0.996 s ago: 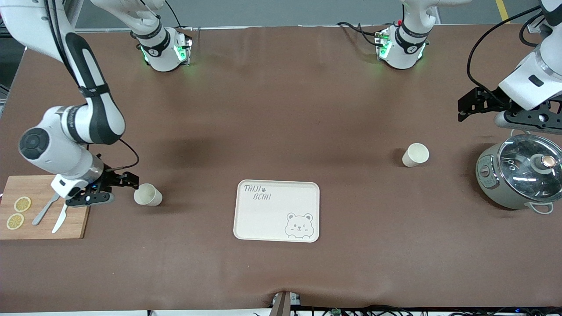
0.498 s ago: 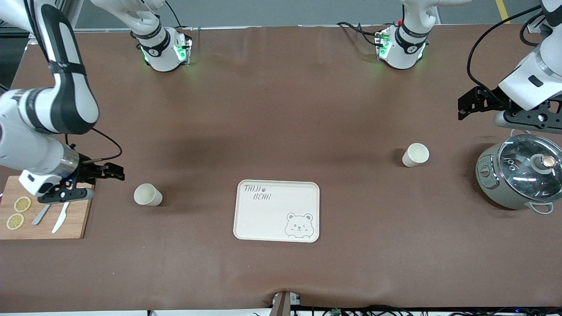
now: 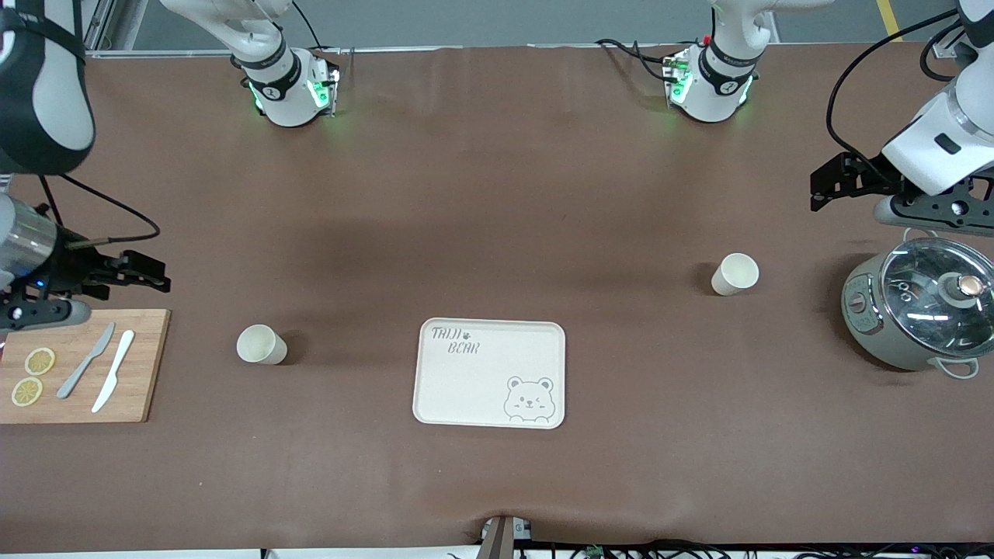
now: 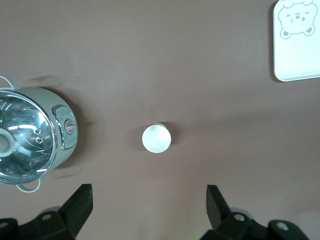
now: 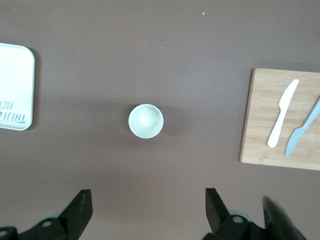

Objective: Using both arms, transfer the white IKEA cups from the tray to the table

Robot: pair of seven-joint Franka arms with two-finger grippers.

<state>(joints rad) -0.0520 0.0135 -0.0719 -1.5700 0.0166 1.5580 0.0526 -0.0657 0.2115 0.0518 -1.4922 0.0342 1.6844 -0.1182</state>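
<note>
The rounded-corner, matte cream bear tray (image 3: 489, 373) lies flat on the brown table (image 3: 497, 194) and serves as the anchor. One smooth, tapered white cup (image 3: 261, 344) stands upright toward the right arm's end of it; the other white cup (image 3: 735, 274) stands toward the left arm's end — farther from the front camera than the tray. The right gripper (image 3: 140, 273) hangs spread wide over bare table beside the wooden board (image 3: 81, 367), holding nothing. The left gripper (image 3: 835, 182) — fingers wide, empty — hangs beside the glass-lidded pot (image 3: 916, 313).

cups: two small plain cream-white handleless cups (image 3: 262, 345) (image 3: 735, 274)
tray: cream rectangular tray (image 3: 489, 373), grey bear print
board: tan wooden cutting board (image 3: 132, 388), yellow lemon slices (image 3: 33, 376)
table: brown tabletop (image 3: 497, 194)
</note>
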